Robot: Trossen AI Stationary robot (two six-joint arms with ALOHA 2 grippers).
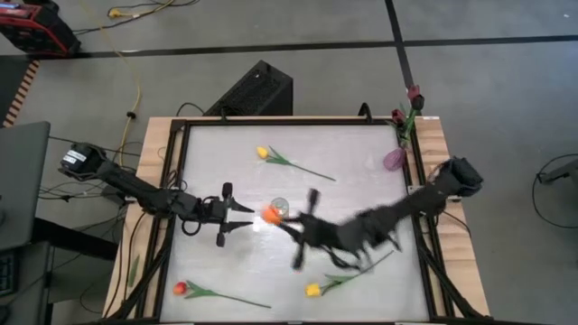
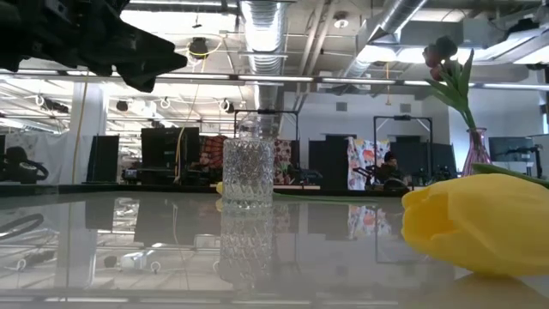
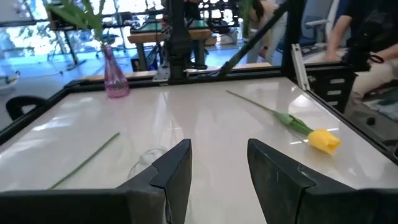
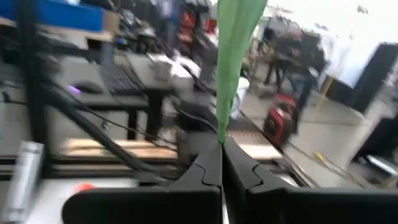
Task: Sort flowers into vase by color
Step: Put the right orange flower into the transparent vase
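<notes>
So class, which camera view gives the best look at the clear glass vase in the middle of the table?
The low view: the clear glass vase stands upright and side-on, its diamond-cut pattern plain. The high view shows only its round rim from above, beside an orange flower head. The left wrist view catches a faint outline; the right wrist view shows none of it.

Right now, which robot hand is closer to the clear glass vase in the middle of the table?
The left gripper, part open and lower over the table. The right gripper holds the orange tulip farther off, high above the table.
</notes>
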